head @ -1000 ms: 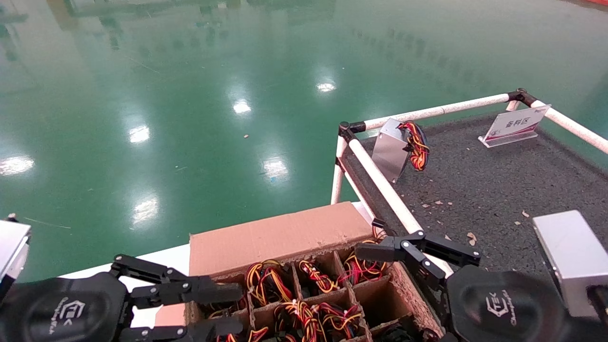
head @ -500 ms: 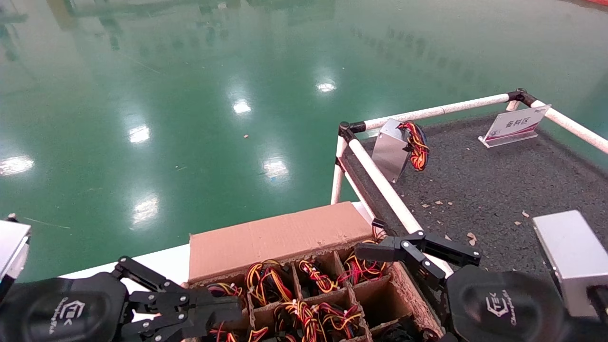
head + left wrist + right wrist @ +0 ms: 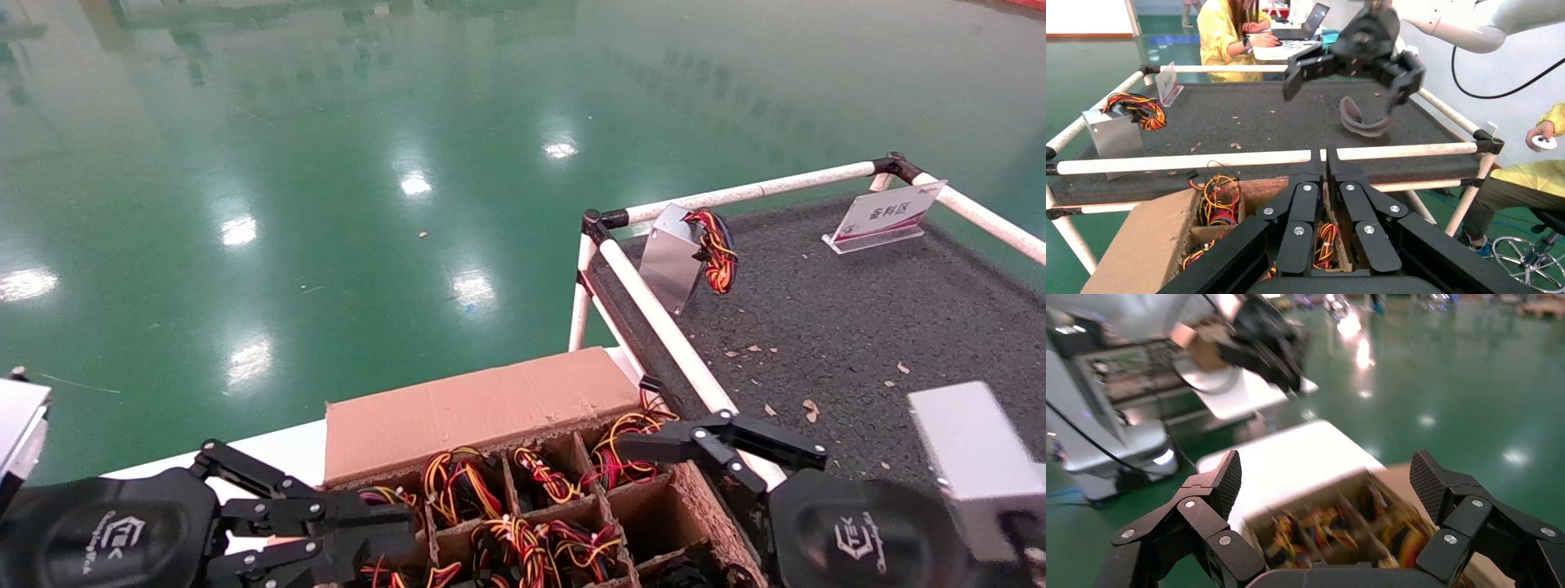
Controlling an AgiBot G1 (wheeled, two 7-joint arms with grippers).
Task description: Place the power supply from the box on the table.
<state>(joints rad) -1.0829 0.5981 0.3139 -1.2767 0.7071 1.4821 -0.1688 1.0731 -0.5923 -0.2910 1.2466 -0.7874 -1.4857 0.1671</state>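
Head view cuts off our box [image 3: 482, 408] at the bottom; its cells hold wire bundles. One power supply [image 3: 682, 253] stands on the table [image 3: 858, 327]. Our left end effector [image 3: 392, 531] is pinched closed, empty, over the box. Our right end effector [image 3: 678, 447] is spread wide, empty.

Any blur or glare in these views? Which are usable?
Head view: ceiling lights glare off the green floor; the box and table are sharp, and only the right wrist block at the frame edge is smeared. Left wrist view: crisp except for the blurred right tool at the top, left tool shut. Right wrist view: the box and background are motion-blurred, while the right tool stays sharp and open.
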